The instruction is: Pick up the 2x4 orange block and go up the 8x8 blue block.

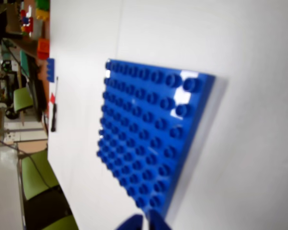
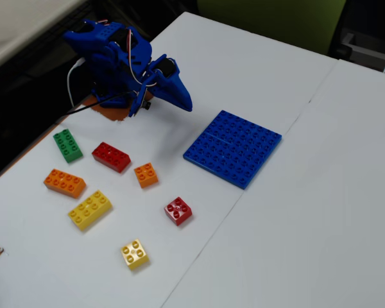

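Observation:
The 2x4 orange block (image 2: 64, 183) lies flat at the left of the white table, seen only in the fixed view. The 8x8 blue block (image 2: 233, 147) lies flat near the table's middle and fills the centre of the wrist view (image 1: 153, 139). My blue arm is folded at the back left. My gripper (image 2: 183, 102) hangs above the table just left of the baseplate, far from the orange block. In the wrist view its fingertips (image 1: 145, 223) show at the bottom edge, close together with nothing between them.
Near the orange block lie a green brick (image 2: 67, 145), a red 2x4 brick (image 2: 111, 157), a small orange brick (image 2: 145, 174), a yellow 2x4 brick (image 2: 90, 209), a small red brick (image 2: 178, 210) and a small yellow brick (image 2: 135, 254). A seam (image 2: 269, 160) crosses the table.

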